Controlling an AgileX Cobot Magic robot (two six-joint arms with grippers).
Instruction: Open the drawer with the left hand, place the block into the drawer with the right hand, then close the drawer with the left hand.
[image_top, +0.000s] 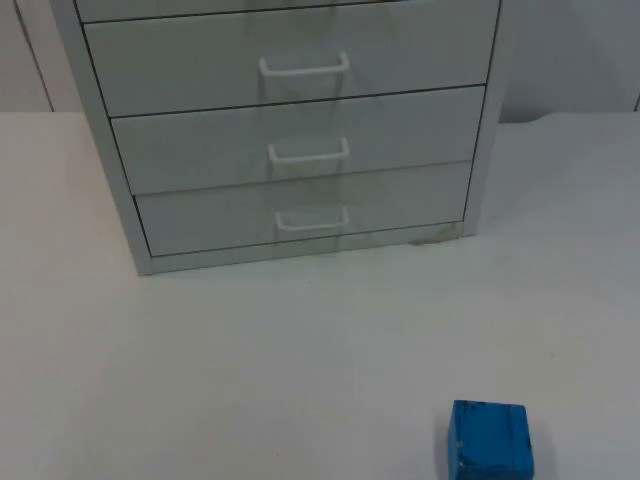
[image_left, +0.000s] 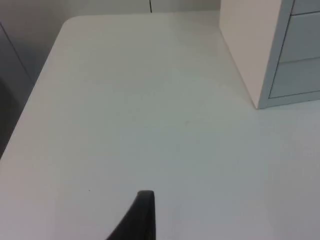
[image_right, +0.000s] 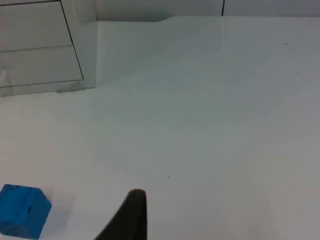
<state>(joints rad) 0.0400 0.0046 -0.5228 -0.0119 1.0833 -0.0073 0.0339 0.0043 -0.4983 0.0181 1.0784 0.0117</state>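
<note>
Your left end effector (image_left: 142, 220) and right end effector (image_right: 131, 217): above the table (image_top: 300, 380), opening indiscernible. Block (image_top: 489, 441): 5 o'clock of the shut drawer (image_top: 300, 215).

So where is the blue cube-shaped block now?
In the top view the blue cube-shaped block lies on the white table, front right, apart from the grey drawer cabinet.

White table top (image_top: 250, 370): flat, matte, a few faint dark specks on its surface. Grey partition wall (image_top: 570, 50): stands upright along the table top's far edge, with a vertical seam visible above that edge in both wrist views.
</note>
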